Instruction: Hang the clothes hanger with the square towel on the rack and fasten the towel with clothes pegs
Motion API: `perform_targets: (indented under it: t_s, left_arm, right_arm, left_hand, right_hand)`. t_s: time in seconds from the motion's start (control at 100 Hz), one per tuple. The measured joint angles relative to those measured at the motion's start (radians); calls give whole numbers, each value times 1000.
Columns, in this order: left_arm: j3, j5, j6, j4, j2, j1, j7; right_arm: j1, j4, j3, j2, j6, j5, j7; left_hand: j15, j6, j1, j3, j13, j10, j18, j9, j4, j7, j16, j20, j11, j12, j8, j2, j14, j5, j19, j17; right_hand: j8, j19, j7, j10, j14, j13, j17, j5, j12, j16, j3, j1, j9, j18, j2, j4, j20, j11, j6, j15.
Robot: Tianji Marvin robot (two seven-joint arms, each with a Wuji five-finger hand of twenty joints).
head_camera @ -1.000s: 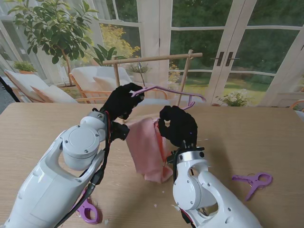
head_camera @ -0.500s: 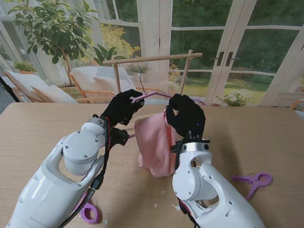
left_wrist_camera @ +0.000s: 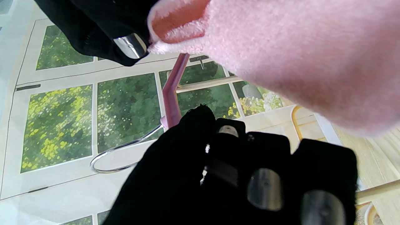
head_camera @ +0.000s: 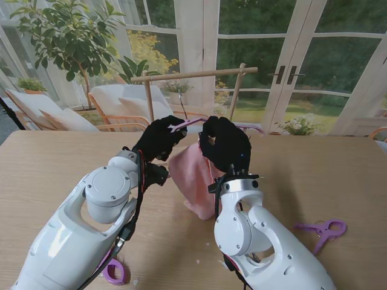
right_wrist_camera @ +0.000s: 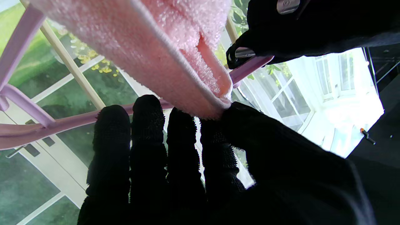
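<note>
My left hand [head_camera: 160, 138] is shut on the left end of the purple clothes hanger [head_camera: 183, 124], held up in front of the wooden rack [head_camera: 193, 75]. The hanger's metal hook [head_camera: 181, 106] points up towards the rack's bar without touching it. The pink square towel [head_camera: 192, 180] drapes from the hanger and hangs between my arms. My right hand [head_camera: 225, 144] is shut on the towel's upper edge by the hanger bar. In the right wrist view, thumb and fingers [right_wrist_camera: 147, 125] pinch the towel [right_wrist_camera: 150, 47] beside the hanger [right_wrist_camera: 34, 128]. The left wrist view shows the hook [left_wrist_camera: 112, 157] and the towel [left_wrist_camera: 297, 47].
One purple peg [head_camera: 323, 229] lies on the wooden table [head_camera: 314, 175] to my right. Another purple peg [head_camera: 112, 270] lies near me under my left arm. Glass doors and a garden lie beyond the rack.
My right hand lifted the towel towards the rack. The towel's lower edge came up off the table. My right hand then shifted left, closer to my left hand.
</note>
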Motion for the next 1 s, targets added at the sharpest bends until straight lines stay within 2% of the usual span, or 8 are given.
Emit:
perform_targets:
  t_s: [0.15,0.26,0.31,0.48,0.79,1.0]
  left_arm:
    - [-4,-22,-3,-7,-4,3,10]
    - [-14,-59,-8,-19,-8,8,24]
    - [-16,-73,-12,-23,-9,10,29]
    - [-21,-70,-15,-36,-10,16,29]
    - [-34,-87,-32,-37,-8,25,10]
    - [-54,-107,-39,-44,-7,36,9]
  right_arm:
    - [0,0,8,0,23,-9,19]
    - [1,-9,16,15,82,-59,119]
    - [3,-8,14,23,97,-76,136]
    - [19,22,9,29,124,-76,109]
    - [24,42,53,0,182,-44,12]
    - [22,43,94,-8,203,-33,6]
  left_hand:
    - [3,0,0,0,0,0,0,0,0,0,0,0,0,0,0,0,0,0,0,0]
    - [8,0,0,0,0,0,0,0,0,0,0,0,0,0,0,0,0,0,0,0]
    - [8,0,0,0,0,0,0,0,0,0,0,0,0,0,0,0,0,0,0,0]
    - [8,0,0,0,0,0,0,0,0,0,0,0,0,0,0,0,0,0,0,0]
    - [9,0,0,0,0,1,0,0,0,0,0,0,0,0,0,0,0,0,0,0]
    - [10,3,0,0,0,1,0,0,0,0,0,0,0,0,0,0,0,0,0,0]
  right_hand:
    - [11,0,0,0,0,0,0,-3,1,1,-11,2,-1,0,10,0,0,0,0,0]
    - [11,0,0,0,0,0,0,-4,2,2,-13,2,-7,-2,11,0,0,0,0,0]
    - [11,0,0,0,0,0,0,-4,2,2,-21,3,-7,-2,12,0,0,0,0,0]
    - [11,2,0,11,-10,0,0,-7,13,16,-43,13,-7,-13,23,0,0,8,0,25]
    - [10,50,-9,25,-11,0,12,10,26,38,-61,15,-3,-23,23,0,0,36,-3,74]
    - [-14,73,-9,33,-11,7,24,14,28,46,-61,15,22,-24,23,0,0,53,-12,90]
